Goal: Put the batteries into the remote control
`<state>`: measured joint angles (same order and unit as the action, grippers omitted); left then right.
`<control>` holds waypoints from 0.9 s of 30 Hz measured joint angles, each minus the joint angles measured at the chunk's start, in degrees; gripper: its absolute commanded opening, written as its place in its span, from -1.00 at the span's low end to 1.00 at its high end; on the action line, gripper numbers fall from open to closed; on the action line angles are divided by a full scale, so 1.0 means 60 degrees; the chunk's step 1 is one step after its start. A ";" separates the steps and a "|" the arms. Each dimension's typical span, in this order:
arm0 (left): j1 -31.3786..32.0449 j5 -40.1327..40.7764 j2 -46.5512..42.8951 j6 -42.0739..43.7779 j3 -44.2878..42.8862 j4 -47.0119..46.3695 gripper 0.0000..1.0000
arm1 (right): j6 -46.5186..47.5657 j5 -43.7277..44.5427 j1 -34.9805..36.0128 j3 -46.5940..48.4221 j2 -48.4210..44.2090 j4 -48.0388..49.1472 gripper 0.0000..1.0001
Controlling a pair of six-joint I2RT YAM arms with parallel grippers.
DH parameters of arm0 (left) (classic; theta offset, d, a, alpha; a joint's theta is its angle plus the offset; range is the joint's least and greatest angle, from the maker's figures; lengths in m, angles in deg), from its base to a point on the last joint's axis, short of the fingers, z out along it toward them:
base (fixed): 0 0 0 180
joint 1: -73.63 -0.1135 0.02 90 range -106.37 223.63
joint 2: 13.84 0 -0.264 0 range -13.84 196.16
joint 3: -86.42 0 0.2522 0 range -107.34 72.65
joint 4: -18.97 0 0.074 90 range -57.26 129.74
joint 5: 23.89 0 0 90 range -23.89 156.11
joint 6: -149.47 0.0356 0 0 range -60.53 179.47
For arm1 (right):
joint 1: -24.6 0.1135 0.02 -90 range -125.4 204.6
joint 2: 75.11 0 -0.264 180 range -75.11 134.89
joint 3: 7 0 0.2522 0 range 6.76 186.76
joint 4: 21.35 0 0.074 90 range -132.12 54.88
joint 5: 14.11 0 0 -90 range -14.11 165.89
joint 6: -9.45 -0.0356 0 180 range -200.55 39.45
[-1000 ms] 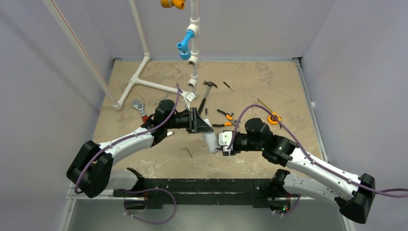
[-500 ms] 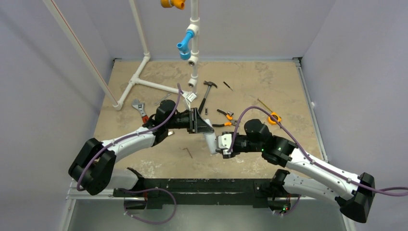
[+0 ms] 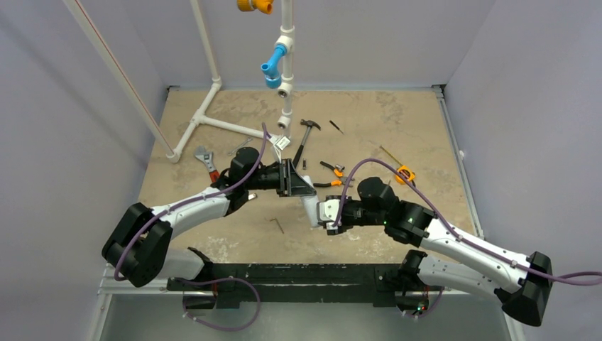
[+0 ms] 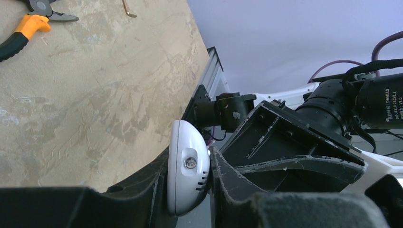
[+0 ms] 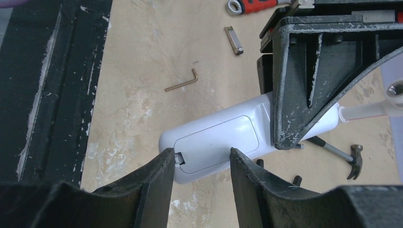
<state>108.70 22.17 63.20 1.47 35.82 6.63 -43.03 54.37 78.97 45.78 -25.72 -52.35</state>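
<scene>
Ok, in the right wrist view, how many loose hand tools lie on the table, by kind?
bent brass-coloured hex key: 1
steel claw hammer with a dark grip: 1
red-handled wrench, only its handle end in view: 1
pliers, only the two dark handle ends in view: 1
Total: 4

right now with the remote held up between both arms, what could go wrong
The left hand pinches the remote control by one end only, seemingly off the table. A push from the right hand could twist it loose and drop it. The battery cover is on and flush, so the right hand's fingers, straddling that end, may slide off the smooth shell.
</scene>
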 measured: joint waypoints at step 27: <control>-0.0004 0.0036 0.0124 0.0000 0.0015 -0.0229 -1.00 | 0.0000 0.0798 0.0127 -0.0120 -0.0135 -0.0011 -0.20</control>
<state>108.68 22.39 63.94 1.47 35.90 5.25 -43.03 59.16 79.74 45.06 -26.53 -52.42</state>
